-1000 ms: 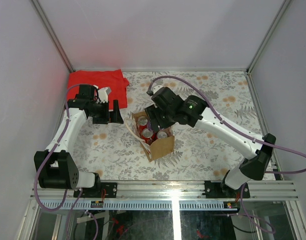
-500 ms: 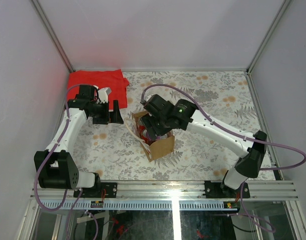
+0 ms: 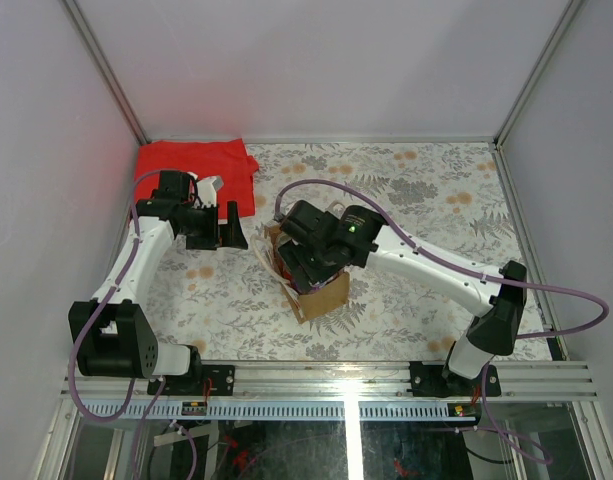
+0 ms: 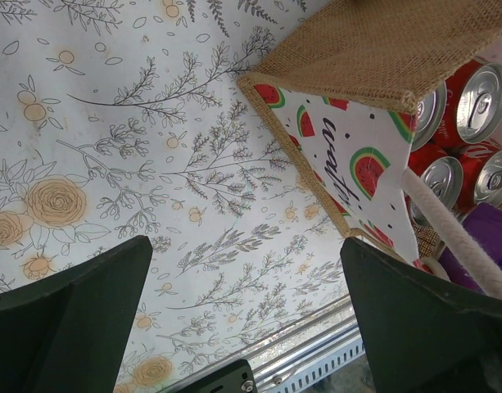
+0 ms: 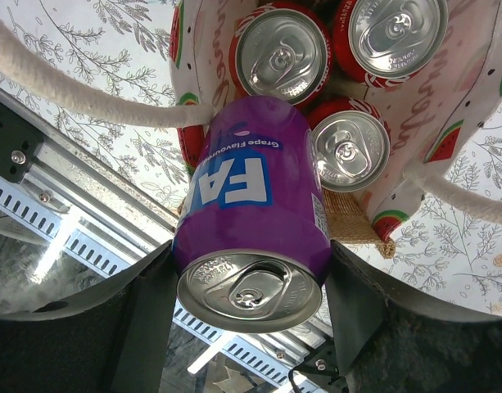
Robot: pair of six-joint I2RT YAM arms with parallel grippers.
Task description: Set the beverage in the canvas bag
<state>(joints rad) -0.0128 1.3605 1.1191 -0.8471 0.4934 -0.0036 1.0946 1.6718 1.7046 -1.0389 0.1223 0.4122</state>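
Observation:
The canvas bag (image 3: 324, 293), tan with cream handles, stands mid-table. In the right wrist view its watermelon-print lining (image 5: 472, 90) holds three red cans (image 5: 283, 53). My right gripper (image 5: 251, 303) is shut on a purple beverage can (image 5: 251, 196), held tilted just above the bag's opening, at its near-left corner beside a cream handle (image 5: 70, 82). In the top view the right gripper (image 3: 301, 262) covers the bag's mouth. My left gripper (image 3: 226, 230) is open and empty, left of the bag; in its own view (image 4: 246, 311) it shows the bag's burlap side (image 4: 373, 41) and the red cans (image 4: 472, 90).
A folded red cloth (image 3: 196, 165) lies at the back left corner. The floral tablecloth (image 3: 436, 190) covers the table. White walls enclose the back and sides. A metal rail (image 3: 336, 380) runs along the near edge.
My right gripper has moved left and toward the near edge with the purple can, coming over the bag's opening and hiding the red cans in the top view. The left arm has not moved.

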